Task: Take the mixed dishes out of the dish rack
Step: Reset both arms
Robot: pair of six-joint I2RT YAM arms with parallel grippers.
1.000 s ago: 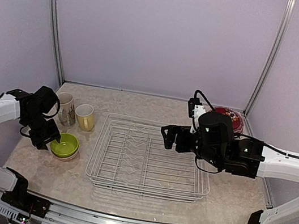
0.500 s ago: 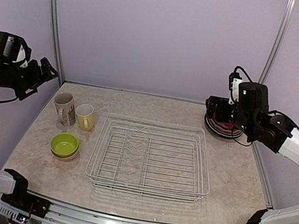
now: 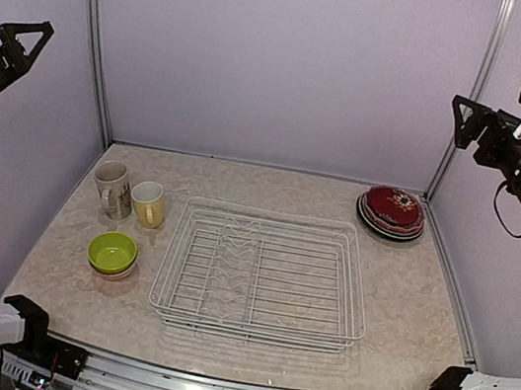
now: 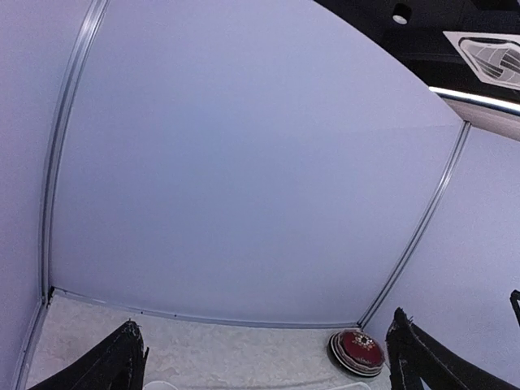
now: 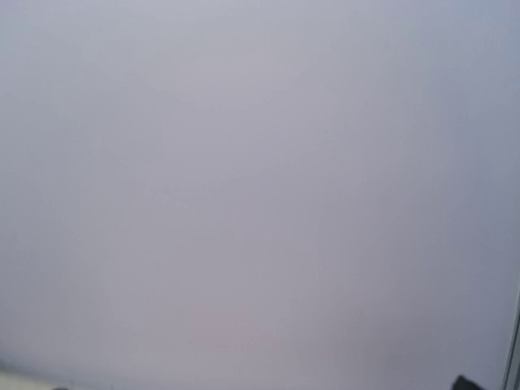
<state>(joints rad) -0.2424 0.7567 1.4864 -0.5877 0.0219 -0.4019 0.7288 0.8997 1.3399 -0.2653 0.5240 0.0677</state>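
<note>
Unloading is looking done, with left gripper (image 3: 25, 48) rising high and spread wide after dropping the lime-green bowl (image 3: 112, 252) by the mugs (image 3: 148, 203), dish rack (image 3: 167, 275) sitting bare, plates (image 3: 393, 210) stacked far right, right gripper (image 3: 469, 120) spread too.

One dish rack (image 3: 355, 293); two mugs: cream printed mug (image 3: 113, 188), pale yellow mug (image 3: 148, 203); one stack of plates (image 3: 393, 210); two bowls: lime-green bowl (image 3: 112, 252) on smaller pale bowl (image 3: 117, 274).

Rack (image 3: 252, 333) in middle; mugs (image 3: 114, 189) left, bowl (image 3: 113, 252) before them; plate stack (image 3: 393, 209) behind right
</note>
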